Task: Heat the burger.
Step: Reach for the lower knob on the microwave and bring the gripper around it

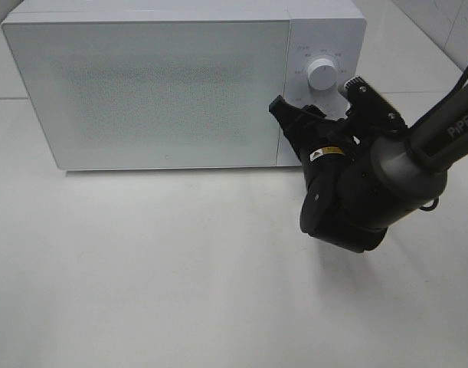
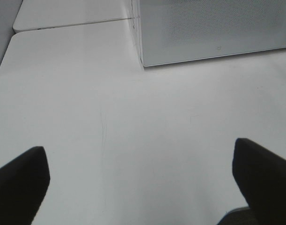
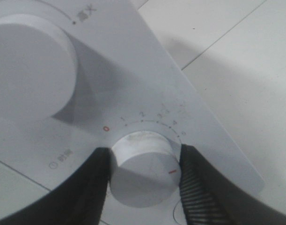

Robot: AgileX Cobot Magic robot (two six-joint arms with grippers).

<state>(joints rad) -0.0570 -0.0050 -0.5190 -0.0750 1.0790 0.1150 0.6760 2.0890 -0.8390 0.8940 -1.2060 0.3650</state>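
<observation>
The burger is out of view in all three views. The white microwave [image 1: 165,84] stands at the back of the table with its door shut. My right gripper [image 1: 319,103] is up against its control panel, below the upper dial [image 1: 322,73]. In the right wrist view the right gripper [image 3: 145,154] is shut on the lower timer knob [image 3: 143,164], one finger pressed to each side. The knob's red mark [image 3: 172,172] points away from the red 0 on the scale. My left gripper [image 2: 140,178] hangs open over bare table, with nothing between its fingers [image 2: 21,180].
The microwave's lower front corner [image 2: 143,63] shows in the left wrist view, well ahead of the left gripper. A white tabletop [image 1: 180,268] stretches in front of the microwave. A table seam [image 2: 72,22] runs at the far left.
</observation>
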